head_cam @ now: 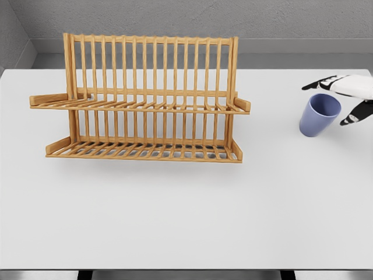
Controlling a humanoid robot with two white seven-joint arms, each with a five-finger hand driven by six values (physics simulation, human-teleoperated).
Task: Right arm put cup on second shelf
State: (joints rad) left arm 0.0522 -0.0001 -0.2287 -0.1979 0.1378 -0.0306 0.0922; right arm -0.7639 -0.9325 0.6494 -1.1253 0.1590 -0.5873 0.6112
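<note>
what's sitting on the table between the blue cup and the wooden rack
Nothing: in the head view, only bare white table lies between the cup and the rack.

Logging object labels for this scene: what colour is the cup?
The cup is a plain blue-lavender, with no pattern; the head view shows it.

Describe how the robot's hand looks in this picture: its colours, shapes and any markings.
Only the right hand shows, at the right edge. Its back is a smooth white shell, rounded and glossy. The fingers are slim and black with white segments. No cables, labels or markings are visible. The left arm is out of view.
</note>
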